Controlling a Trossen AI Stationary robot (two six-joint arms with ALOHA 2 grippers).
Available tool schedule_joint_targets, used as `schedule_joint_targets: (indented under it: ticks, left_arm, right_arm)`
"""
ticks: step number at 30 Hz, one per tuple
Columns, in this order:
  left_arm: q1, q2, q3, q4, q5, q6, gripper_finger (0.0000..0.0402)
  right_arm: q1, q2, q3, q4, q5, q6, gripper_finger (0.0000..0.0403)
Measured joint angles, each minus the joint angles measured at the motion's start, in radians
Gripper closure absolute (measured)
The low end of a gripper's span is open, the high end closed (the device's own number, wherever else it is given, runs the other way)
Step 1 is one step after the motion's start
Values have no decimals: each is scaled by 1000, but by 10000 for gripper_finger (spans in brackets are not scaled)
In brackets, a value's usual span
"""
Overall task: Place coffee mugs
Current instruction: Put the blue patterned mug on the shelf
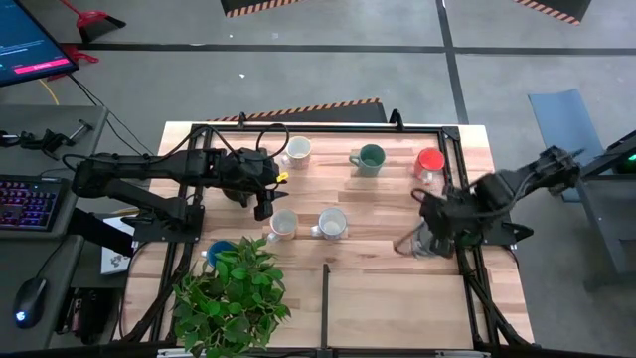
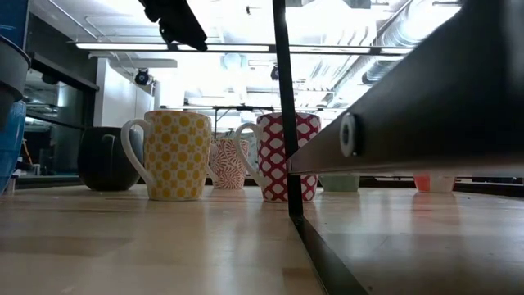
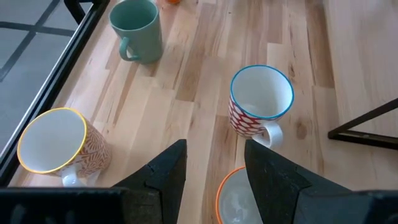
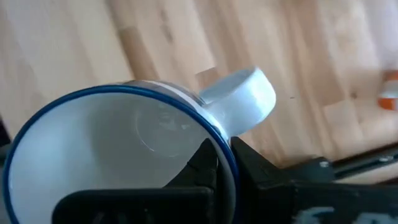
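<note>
Both hands differ: right hand (image 4: 217,163) pinches a blue-rimmed mug's (image 4: 118,155) rim, left hand (image 3: 214,165) spread.

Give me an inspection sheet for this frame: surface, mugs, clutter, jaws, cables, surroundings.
Surface: light wood table, black frame rails.
Job's things: green mug, red mug, three white-inside mugs upright; blue-rimmed mug held.
Clutter: potted plant at the near left.
Grippers: left gripper hovers over the mugs, jaws open; right gripper has its jaws shut on the blue-rimmed mug's rim.
Cables: cable on the floor, left.
Surroundings: keyboard, mouse, monitor.
</note>
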Motion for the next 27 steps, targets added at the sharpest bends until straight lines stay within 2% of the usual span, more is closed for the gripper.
schedule_joint_targets:
  ticks: [6,15,22,27]
  left_arm:
    - [0,0,0,30,-20,0,250]
    - [0,0,0,48,-20,0,250]
    - [0,0,0,49,-20,0,250]
    - [0,0,0,63,-21,0,250]
  right_arm:
    - [190,4,-92,115,70,207,402]
    - [373,13,-218,185,-11,530,403]
    - [478,14,-291,271,-19,686,403]
    - [533,20,-300,255,-45,742,403]
